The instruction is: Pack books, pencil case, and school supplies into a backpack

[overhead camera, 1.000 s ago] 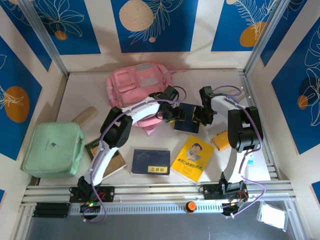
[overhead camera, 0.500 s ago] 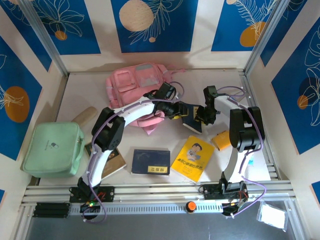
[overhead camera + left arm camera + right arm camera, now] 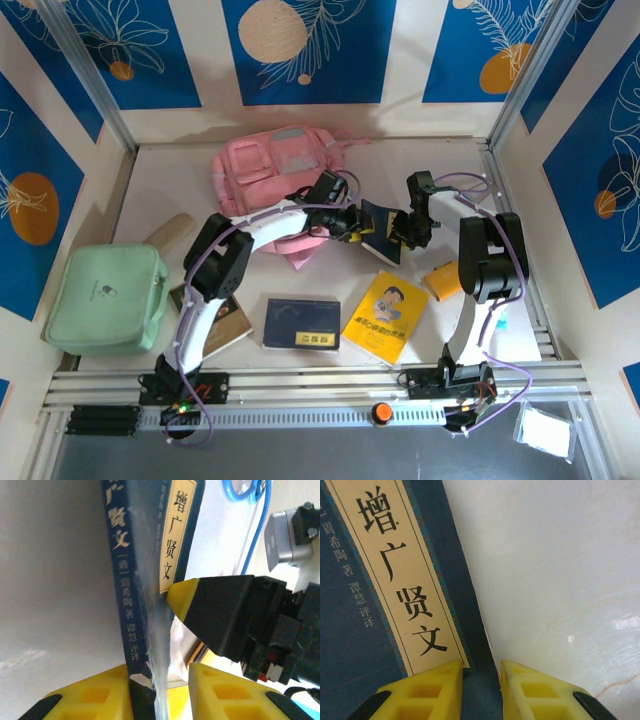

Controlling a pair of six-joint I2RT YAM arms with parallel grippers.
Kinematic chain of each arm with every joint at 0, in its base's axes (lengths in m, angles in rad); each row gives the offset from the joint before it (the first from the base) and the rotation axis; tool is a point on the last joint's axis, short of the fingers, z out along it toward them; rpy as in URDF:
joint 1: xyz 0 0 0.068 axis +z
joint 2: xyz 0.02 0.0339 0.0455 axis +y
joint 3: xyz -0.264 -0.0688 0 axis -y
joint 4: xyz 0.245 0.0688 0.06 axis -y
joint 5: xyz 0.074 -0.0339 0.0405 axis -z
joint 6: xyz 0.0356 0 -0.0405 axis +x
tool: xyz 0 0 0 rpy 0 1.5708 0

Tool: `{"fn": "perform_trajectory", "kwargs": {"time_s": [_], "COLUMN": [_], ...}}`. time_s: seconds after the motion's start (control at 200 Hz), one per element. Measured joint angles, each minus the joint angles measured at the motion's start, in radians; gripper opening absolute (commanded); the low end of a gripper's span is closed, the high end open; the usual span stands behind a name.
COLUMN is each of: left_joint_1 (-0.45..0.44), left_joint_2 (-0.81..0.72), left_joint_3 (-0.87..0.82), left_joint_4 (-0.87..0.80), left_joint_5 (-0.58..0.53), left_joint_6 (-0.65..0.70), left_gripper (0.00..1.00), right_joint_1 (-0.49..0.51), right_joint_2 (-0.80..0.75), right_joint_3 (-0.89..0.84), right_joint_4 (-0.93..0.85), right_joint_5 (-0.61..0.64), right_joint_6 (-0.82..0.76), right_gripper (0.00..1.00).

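Observation:
A dark navy book [image 3: 379, 221] with a pale title label stands tilted up on its edge right of the pink backpack [image 3: 275, 165]. My left gripper [image 3: 352, 228] straddles its spine end [image 3: 125, 605]. The book lies against one yellow finger [image 3: 92, 695], and a gap is left to the other, so the jaws are open. My right gripper [image 3: 404, 232] presses its fingertips on the cover [image 3: 395, 580] near the book's edge, jaws narrowly apart with nothing pinched. A second navy book [image 3: 302, 323], a yellow book [image 3: 385, 315] and a brown book [image 3: 222, 318] lie flat near the front. The tan pencil case [image 3: 170, 230] lies at the left.
A mint green case [image 3: 105, 298] sits at the front left. A small orange item [image 3: 442, 280] lies by the right arm. Side walls close off the table at left, right and back, and a rail runs along the front edge.
The navy book went from lying flat to tipped up on its edge. My left gripper moved right onto its spine end and its jaws narrowed. The right gripper shifted slightly.

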Motion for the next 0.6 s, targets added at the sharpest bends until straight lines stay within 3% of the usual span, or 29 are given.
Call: {"fn": "perform_trajectory", "kwargs": {"time_s": [0.25, 0.425, 0.465, 0.595], "left_joint_1": [0.0, 0.002, 0.005, 0.016], "left_joint_2": [0.007, 0.007, 0.007, 0.0], "left_joint_3": [-0.014, -0.014, -0.014, -0.031], "left_joint_4": [0.046, 0.039, 0.035, 0.043], "left_joint_5": [0.008, 0.004, 0.004, 0.003], "left_joint_6": [-0.053, -0.046, -0.034, 0.005], "left_gripper": [0.24, 0.04, 0.0, 0.0], "right_joint_1": [0.0, 0.0, -0.003, -0.017], "right_joint_2": [0.004, 0.003, -0.001, -0.05], "right_joint_3": [0.003, 0.002, -0.003, -0.061], "right_joint_4": [0.0, 0.005, 0.012, 0.076], "right_joint_5": [-0.003, -0.003, -0.006, -0.035], "right_joint_6": [0.014, 0.019, 0.022, 0.041], "right_gripper": [0.24, 0.26, 0.28, 0.41]}}
